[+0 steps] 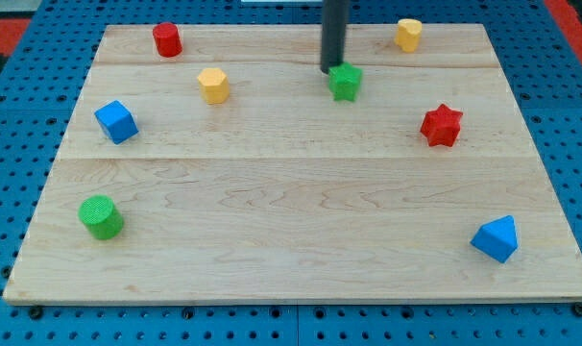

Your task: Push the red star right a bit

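Wooden board [301, 221]: my tip [331, 69] beside green star [346, 82], red star [442, 125] apart.

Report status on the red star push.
My tip beside green star, upper centre. Red star untouched, to view's right. Nothing on star's right.

A pale wooden board [301, 231], built from horizontal planks with visible grain and seams, fills most of the view. It rests on a blue perforated surface [41, 322] patterned with a regular grid of small dark holes, which borders the board along the view's left, right and bottom. At the view's top corners, patches of red surface [12, 29] show beyond the blue. A narrow pale strip [272, 8] lies at the view's top centre. Lighting is even and diffuse, casting only short, soft shadows on the wood.
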You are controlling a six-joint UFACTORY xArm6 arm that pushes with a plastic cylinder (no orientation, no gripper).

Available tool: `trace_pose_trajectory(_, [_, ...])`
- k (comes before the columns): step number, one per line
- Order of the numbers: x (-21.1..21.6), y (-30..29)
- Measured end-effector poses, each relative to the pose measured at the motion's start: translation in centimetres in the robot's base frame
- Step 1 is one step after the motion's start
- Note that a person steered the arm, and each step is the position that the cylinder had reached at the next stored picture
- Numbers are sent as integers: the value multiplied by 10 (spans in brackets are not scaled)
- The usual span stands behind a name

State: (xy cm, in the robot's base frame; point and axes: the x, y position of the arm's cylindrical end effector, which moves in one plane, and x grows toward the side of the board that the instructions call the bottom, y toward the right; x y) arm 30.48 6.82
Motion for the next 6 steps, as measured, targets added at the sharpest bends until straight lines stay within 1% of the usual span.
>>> trace_pose_trajectory(1, [8,-2])
trace_pose_trajectory(2, [58,-12])
trace_pose_trajectory(3, [114,49])
trace_pose_trajectory(4, [128,61])
trace_pose_trajectory(5, [116,106])
trace_pose_trajectory(6, [92,140])
